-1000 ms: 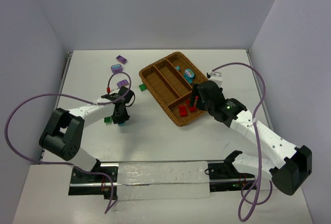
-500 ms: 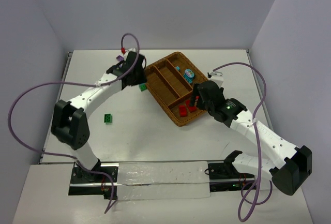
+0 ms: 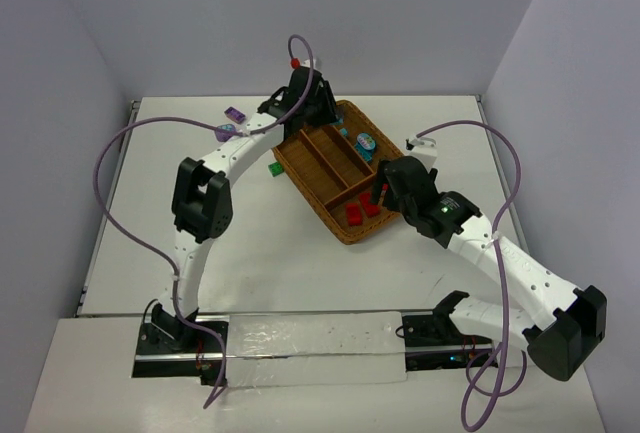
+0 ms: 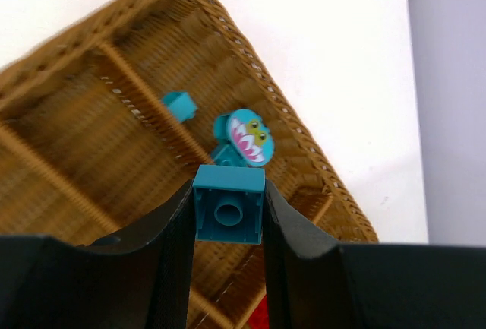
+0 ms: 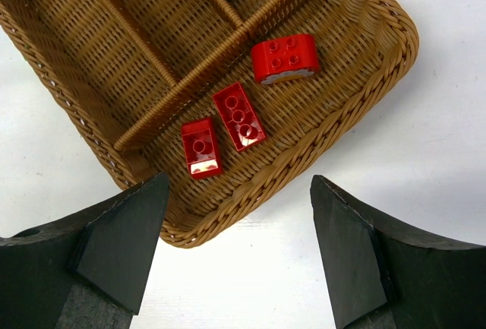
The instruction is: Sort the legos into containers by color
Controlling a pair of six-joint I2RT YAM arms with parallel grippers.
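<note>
Gripping a teal brick [image 4: 228, 204] in my clenched left gripper [image 4: 228, 216], I hold it above the wicker tray [image 4: 300, 143], other teal pieces [image 4: 244, 136] just ahead in its outer long compartment [image 4: 190, 63], while my right gripper [image 5: 237, 223] hovers spread wide over the red bricks [image 5: 238, 116].

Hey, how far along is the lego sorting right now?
Done: three red bricks lie in the tray's crosswise compartment, teal pieces in a long one. In hand: the left claw holds a teal brick above the tray. Left: a green brick and purple pieces on the table. The right claw hangs open, empty.
</note>
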